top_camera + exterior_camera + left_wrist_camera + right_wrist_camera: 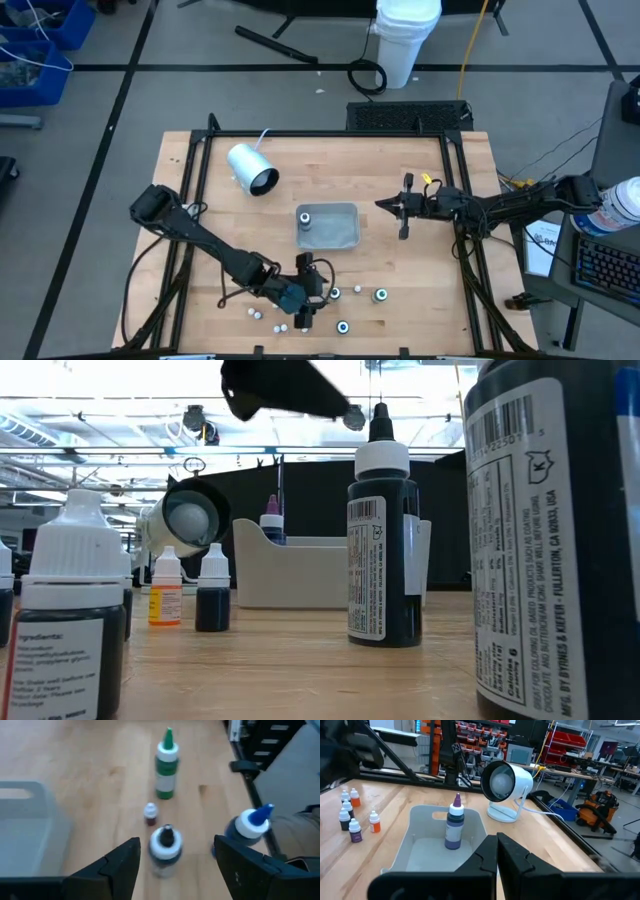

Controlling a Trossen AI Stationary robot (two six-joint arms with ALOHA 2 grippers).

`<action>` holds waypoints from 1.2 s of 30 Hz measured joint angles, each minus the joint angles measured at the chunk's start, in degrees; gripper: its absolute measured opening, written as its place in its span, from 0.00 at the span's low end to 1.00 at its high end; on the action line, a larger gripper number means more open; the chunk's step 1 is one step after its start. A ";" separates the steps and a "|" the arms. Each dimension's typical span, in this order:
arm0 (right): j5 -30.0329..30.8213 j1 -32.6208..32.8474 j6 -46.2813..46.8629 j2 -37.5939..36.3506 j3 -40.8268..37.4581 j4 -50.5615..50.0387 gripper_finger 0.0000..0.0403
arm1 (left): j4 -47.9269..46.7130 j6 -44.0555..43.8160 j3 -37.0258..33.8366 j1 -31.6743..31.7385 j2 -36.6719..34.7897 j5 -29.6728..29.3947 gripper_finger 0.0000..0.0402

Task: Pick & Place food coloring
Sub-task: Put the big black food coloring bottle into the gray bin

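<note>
Short of and above a black-tipped bottle (164,845), the left gripper (175,857) stands spread wide, touching nothing; right gripper (496,855) clenched empty.

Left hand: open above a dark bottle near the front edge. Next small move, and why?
Probably move the left hand forward and down around the dark white-capped bottle, then close. Its fingers stand open short of and above that bottle, which stands upright on the table. The grey tray holds only one purple-tipped bottle.
</note>
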 joint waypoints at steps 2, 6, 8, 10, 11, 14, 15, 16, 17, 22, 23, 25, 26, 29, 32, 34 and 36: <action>0.00 0.00 -0.03 0.00 0.00 0.00 0.00 | -0.08 0.91 -0.21 0.15 0.78 0.27 0.64; 0.00 0.00 -0.13 -0.02 0.00 0.00 0.00 | 1.01 1.47 -0.21 0.83 1.94 1.04 0.64; 0.00 0.00 -0.15 0.00 0.00 0.01 0.00 | 3.47 1.41 -0.02 1.49 2.88 1.99 0.64; 0.00 0.00 -0.18 -0.02 0.00 0.05 0.00 | 3.43 1.75 -0.19 1.79 3.29 3.01 0.64; 0.00 0.00 -0.25 -0.02 0.00 -0.01 0.00 | 3.84 1.84 -0.21 2.05 3.68 3.43 0.64; 0.00 0.00 -0.26 -0.02 0.00 0.02 0.00 | 4.51 2.25 -0.13 2.45 4.18 3.97 0.64; 0.00 0.00 -0.33 0.00 0.00 0.00 0.00 | 4.78 2.52 -0.14 2.46 4.18 4.17 0.64; 0.00 0.00 -0.49 0.00 0.00 -0.01 0.00 | 4.97 2.90 -0.14 2.50 4.17 4.28 0.64; 0.00 0.00 -0.54 0.00 0.00 0.02 0.00 | 5.01 3.03 -0.14 2.56 4.11 4.28 0.64; 0.00 0.00 -0.68 0.00 -0.01 0.01 0.00 | 5.44 3.51 -0.14 2.58 4.11 4.32 0.64; 0.00 0.00 -0.68 0.00 0.00 0.00 0.00 | 5.46 3.68 -0.14 2.61 4.11 4.32 0.64; 0.00 0.00 -0.68 0.00 -0.02 0.02 0.00 | 5.60 3.68 -0.14 2.61 4.46 4.28 0.64; 0.00 0.00 -0.68 0.00 -0.02 0.02 0.00 | 6.51 3.66 -0.14 2.61 4.86 4.28 0.64; 0.00 0.00 -0.68 0.00 -0.02 0.04 0.00 | 8.02 5.19 -0.21 2.61 5.16 4.86 0.64; 0.00 -0.02 -0.69 0.00 -0.02 0.04 0.00 | 9.25 6.22 -0.03 2.61 5.59 4.72 0.64; 0.00 0.00 -0.97 0.00 -0.02 0.00 0.00 | 8.76 6.57 -0.17 2.54 5.88 4.75 0.64; 0.00 0.00 -1.08 0.00 -0.02 0.02 0.00 | 8.89 6.45 -0.18 2.54 5.88 4.91 0.64</action>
